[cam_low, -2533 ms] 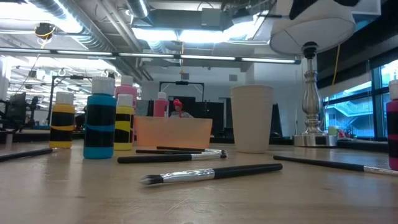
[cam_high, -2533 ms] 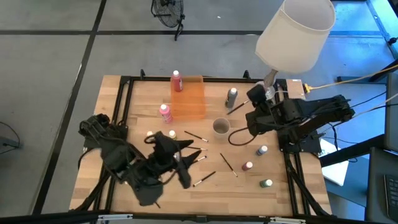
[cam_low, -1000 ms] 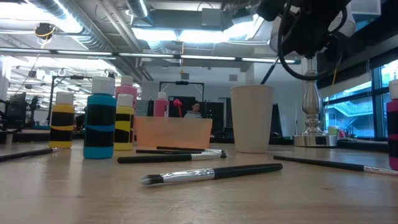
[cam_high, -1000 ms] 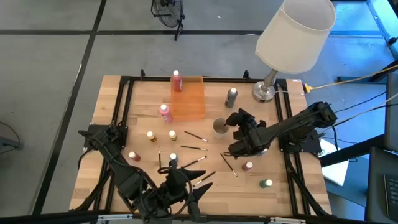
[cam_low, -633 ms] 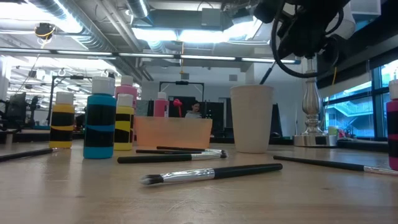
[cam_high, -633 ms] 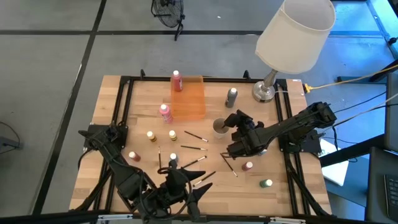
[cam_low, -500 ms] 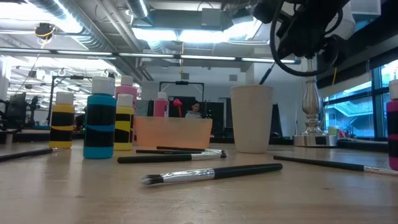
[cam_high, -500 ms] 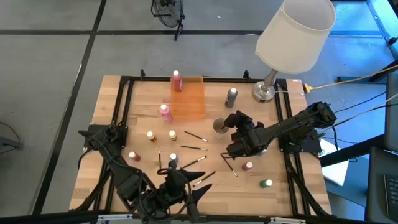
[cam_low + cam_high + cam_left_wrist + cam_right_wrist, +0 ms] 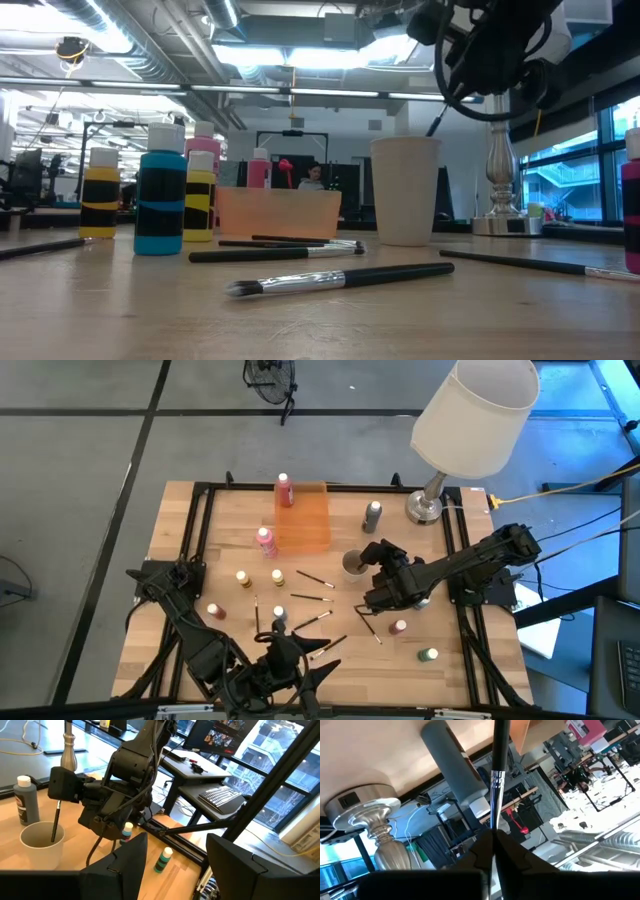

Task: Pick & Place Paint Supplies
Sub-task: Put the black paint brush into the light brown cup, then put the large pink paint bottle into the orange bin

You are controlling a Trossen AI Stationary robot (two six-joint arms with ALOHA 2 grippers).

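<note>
Paintbrush (image 9: 55,822) now lower into cup (image 9: 42,843)

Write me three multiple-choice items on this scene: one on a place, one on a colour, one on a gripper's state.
1. Where is the lower end of the thin dark-handled paintbrush held by the right gripper?
A. Inside the small round white cup
B. Over the floor
C. On a bottle's cap

2. What colour is the paint bottle nearest the silver lamp base?
A. Yellow
B. Grey
C. Blue

3. How is the left gripper?
A. Shut on a bottle
B. Shut on a brush
C. Open, empty

Answers: 1 A, the brush stands in the cup; 2 B, its body is grey; 3 C, its fingers stand apart with nothing between.
</note>
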